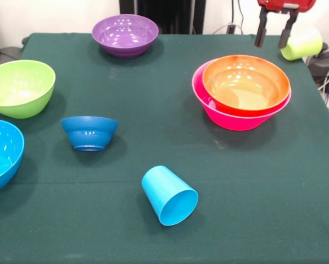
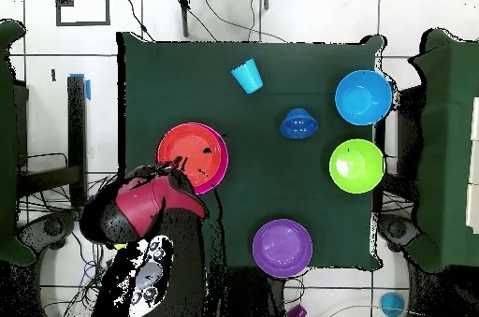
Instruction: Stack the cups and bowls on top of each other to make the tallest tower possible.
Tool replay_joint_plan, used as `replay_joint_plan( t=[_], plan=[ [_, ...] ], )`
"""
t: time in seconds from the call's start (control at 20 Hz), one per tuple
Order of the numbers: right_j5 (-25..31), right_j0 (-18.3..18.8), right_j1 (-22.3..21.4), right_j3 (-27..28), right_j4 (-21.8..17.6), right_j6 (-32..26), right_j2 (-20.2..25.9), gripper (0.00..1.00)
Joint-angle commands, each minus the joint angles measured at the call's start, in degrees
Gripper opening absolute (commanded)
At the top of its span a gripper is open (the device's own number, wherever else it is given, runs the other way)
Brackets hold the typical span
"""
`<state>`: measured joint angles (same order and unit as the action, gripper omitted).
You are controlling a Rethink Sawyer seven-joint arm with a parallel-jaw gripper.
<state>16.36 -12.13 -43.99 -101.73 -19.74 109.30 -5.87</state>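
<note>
My gripper (image 1: 274,34) hangs open and empty over the table's far right corner. The pale yellow-green cup (image 1: 302,44) lies on its side just right of it, outside the fingers. The orange bowl (image 1: 245,82) sits nested in the large pink bowl (image 1: 235,118); together they form the tower, just in front of the gripper. The sky blue cup (image 1: 168,195) lies on its side near the front middle. The overhead view shows the tower (image 2: 192,156), the blue cup (image 2: 247,77) and my arm's red head (image 2: 140,206). The large orange bowl is in view.
The purple bowl (image 1: 124,34) stands at the far edge. The lime green bowl (image 1: 20,88) and the sky blue bowl (image 1: 2,154) stand at the left edge. The small dark blue bowl (image 1: 89,132) stands beside them. Cables lie off the table at the far right.
</note>
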Motion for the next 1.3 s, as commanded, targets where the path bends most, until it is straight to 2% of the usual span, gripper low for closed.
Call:
replay_joint_plan(
  t=[0.05, 0.3, 0.45, 0.65, 0.8, 1.0, 1.3],
  plan=[
    [6.71, 3.87, -9.30, -5.70, 4.26, 2.53, 6.96, 1.00],
    [13.84, 5.82, -12.47, -6.72, 5.02, -2.38, 7.43, 1.00],
    [12.50, 8.01, -14.05, -10.66, 4.10, -3.63, 7.75, 1.00],
    [12.97, 9.45, -14.84, -13.63, 0.81, -5.59, 6.77, 1.00],
    [10.37, 13.09, -15.51, -17.39, -0.43, -7.19, 8.05, 1.00],
    [10.82, 15.81, -17.77, -20.04, -1.03, -8.70, 8.77, 1.00],
    [11.04, 17.50, -18.72, -21.81, -3.40, -8.02, 8.26, 1.00]
  ],
)
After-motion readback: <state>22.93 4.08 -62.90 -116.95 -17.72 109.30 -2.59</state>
